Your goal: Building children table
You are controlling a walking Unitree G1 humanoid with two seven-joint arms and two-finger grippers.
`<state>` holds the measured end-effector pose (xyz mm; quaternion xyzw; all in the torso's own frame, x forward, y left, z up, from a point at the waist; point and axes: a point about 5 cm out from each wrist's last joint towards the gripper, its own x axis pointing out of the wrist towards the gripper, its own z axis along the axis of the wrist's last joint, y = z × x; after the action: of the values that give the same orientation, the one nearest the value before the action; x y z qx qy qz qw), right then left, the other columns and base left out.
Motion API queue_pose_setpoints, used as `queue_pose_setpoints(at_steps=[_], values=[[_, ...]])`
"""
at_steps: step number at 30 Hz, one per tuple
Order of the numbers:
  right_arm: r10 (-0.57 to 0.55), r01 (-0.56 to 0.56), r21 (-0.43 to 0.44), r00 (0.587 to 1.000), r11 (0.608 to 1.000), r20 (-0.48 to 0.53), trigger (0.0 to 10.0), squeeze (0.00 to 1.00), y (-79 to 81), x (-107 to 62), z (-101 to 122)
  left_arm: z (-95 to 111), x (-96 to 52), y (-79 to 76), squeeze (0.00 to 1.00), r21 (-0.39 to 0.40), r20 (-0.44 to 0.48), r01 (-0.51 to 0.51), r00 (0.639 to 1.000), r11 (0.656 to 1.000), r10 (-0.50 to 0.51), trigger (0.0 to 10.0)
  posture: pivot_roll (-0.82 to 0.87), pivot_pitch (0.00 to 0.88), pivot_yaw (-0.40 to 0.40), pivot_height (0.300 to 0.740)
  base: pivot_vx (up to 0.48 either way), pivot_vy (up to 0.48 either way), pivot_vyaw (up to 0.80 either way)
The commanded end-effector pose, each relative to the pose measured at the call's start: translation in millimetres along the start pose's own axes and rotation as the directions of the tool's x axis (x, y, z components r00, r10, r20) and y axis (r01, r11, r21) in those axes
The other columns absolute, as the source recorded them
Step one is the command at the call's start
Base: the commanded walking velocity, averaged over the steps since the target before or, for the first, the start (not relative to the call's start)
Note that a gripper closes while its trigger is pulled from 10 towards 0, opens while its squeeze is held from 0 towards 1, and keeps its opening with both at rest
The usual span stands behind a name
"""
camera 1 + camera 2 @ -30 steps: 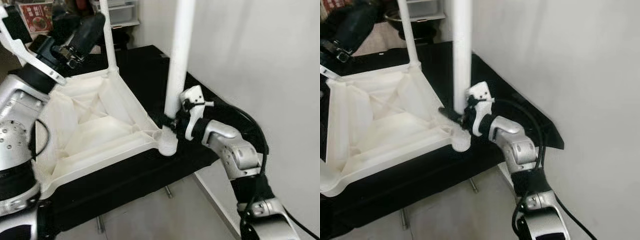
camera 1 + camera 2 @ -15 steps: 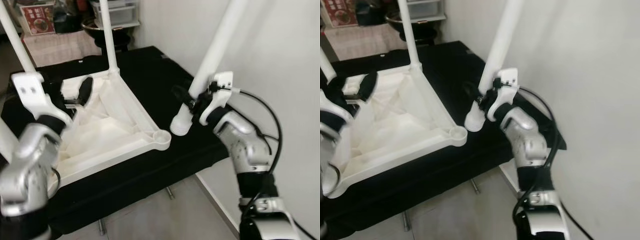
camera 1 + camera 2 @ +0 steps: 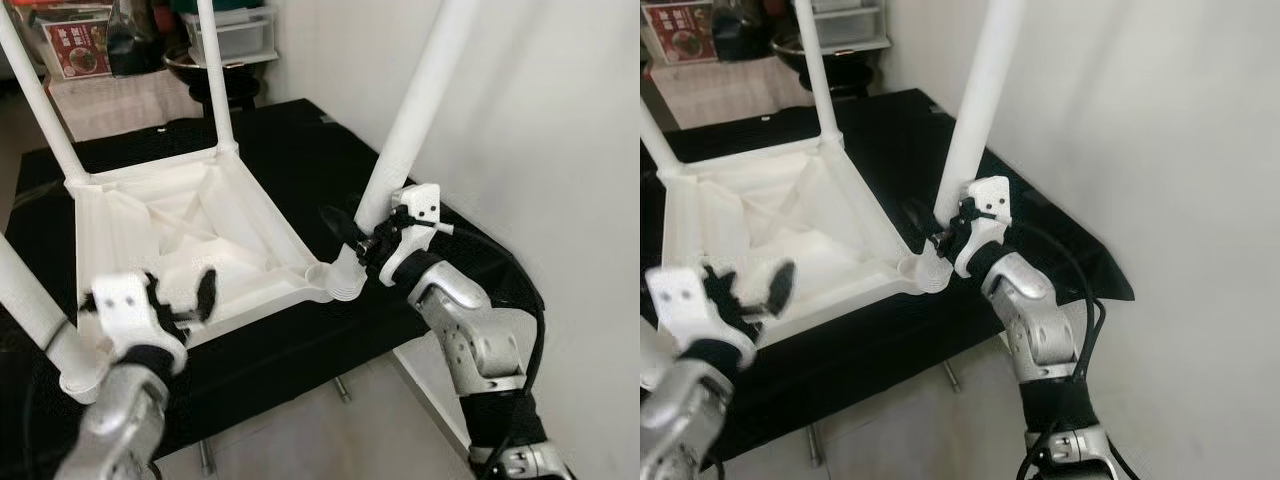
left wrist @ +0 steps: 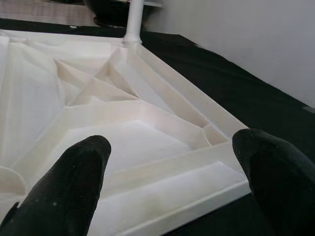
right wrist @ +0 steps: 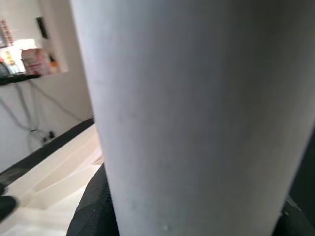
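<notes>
Right pincer: the right pincer (image 3: 368, 238) is pinching the lower end of a long white plastic table leg (image 3: 412, 118), its black fingers closed around the tube just above the ribbed foot end.
Leg in hand: the leg leans, its top tilted away toward the white wall (image 3: 560, 130); its ribbed end sits touching or just beside the round corner socket (image 3: 320, 275), and I cannot tell whether it has entered the socket.
Task's thing: the white plastic children's table top (image 3: 190, 245) lies upside down, ribbed underside up, on the black cloth-covered counter (image 3: 300, 140), with the open socket corner near the counter's front right edge.
Legs already in: a white leg (image 3: 215, 75) stands upright in the far corner of the top, another white leg (image 3: 40, 95) rises from the far left corner, and a third white leg (image 3: 30, 305) rises from the front left corner.
Left pincer: the left pincer (image 4: 172, 184) hangs spread wide above the front rim of the table top, touching nothing.
Done: by the look of it three of four legs are seated.
Left: the fourth leg seems to need righting over its socket and pushing or twisting home; then the table would want turning onto its feet.
Risk: a tilted entry may jam or nudge the top along the cloth.
</notes>
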<state>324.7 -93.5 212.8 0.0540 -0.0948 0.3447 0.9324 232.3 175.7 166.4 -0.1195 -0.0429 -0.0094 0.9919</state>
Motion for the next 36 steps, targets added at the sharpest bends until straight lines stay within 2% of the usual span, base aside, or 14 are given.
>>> queue_pose_setpoints(at_steps=[1,5,14,15,16,20,23,29,36], values=[[0.024,-0.024,-0.022,1.000,0.999,0.008,10.0,0.00,5.0,-3.2,1,-6,-5.6,-12.0,0.00,-0.003,-0.007,0.034,0.999,0.999,-0.034,10.0,-0.13,0.059,0.007,0.740,0.000,-0.469,0.00],[0.076,-0.077,-0.048,0.997,0.996,-0.018,10.0,0.00,10.3,-7.4,-3,-15,-10.9,-23.4,0.00,0.020,-0.030,0.044,0.999,0.999,-0.043,10.0,-0.14,0.059,0.007,0.740,0.000,-0.231,0.60],[0.080,-0.081,-0.049,0.997,0.996,-0.022,10.0,0.00,11.1,-9.8,-5,-23,-14.8,-19.1,0.00,0.080,-0.056,0.037,0.998,0.996,-0.033,10.0,-0.14,0.056,0.006,0.740,0.000,0.000,0.80],[0.038,-0.039,-0.047,0.999,0.998,-0.038,10.0,0.00,8.0,-14.4,-14,-26,-16.3,-18.4,0.00,0.149,-0.070,0.066,0.996,0.987,-0.055,10.0,-0.14,0.055,0.008,0.740,0.000,0.000,0.80],[0.019,-0.021,-0.048,0.999,0.999,-0.048,10.0,0.00,6.3,-17.2,-19,-27,-16.8,-19.0,0.00,0.178,-0.077,0.080,0.995,0.981,-0.068,10.0,-0.14,0.055,0.008,0.740,0.000,0.000,0.80],[-0.018,0.016,-0.036,0.998,0.999,-0.059,10.0,0.00,4.3,-27.3,-28,-30,-19.5,-21.6,0.00,0.233,-0.083,0.107,0.993,0.967,-0.090,10.0,-0.13,0.057,0.008,0.740,0.000,0.000,0.80],[-0.044,0.043,-0.027,0.996,0.999,-0.072,10.0,0.00,6.3,-34.0,-35,-32,-20.7,-21.3,0.00,0.231,-0.079,0.097,0.994,0.968,-0.080,10.0,-0.13,0.062,0.010,0.740,0.000,0.000,0.27],[-0.050,0.049,-0.017,0.995,0.999,-0.089,10.0,0.00,8.2,-35.0,-40,-31,-18.1,-21.5,0.00,0.250,-0.073,0.102,0.994,0.963,-0.087,10.0,-0.13,0.059,0.020,0.740,0.000,0.000,0.00],[-0.094,0.094,-0.017,0.994,0.995,-0.049,10.0,0.00,-5.2,-22.8,-30,-22,-7.5,-22.8,0.00,0.246,-0.037,0.097,0.995,0.964,-0.091,10.0,-0.12,0.055,0.018,0.740,0.000,0.000,0.00]])
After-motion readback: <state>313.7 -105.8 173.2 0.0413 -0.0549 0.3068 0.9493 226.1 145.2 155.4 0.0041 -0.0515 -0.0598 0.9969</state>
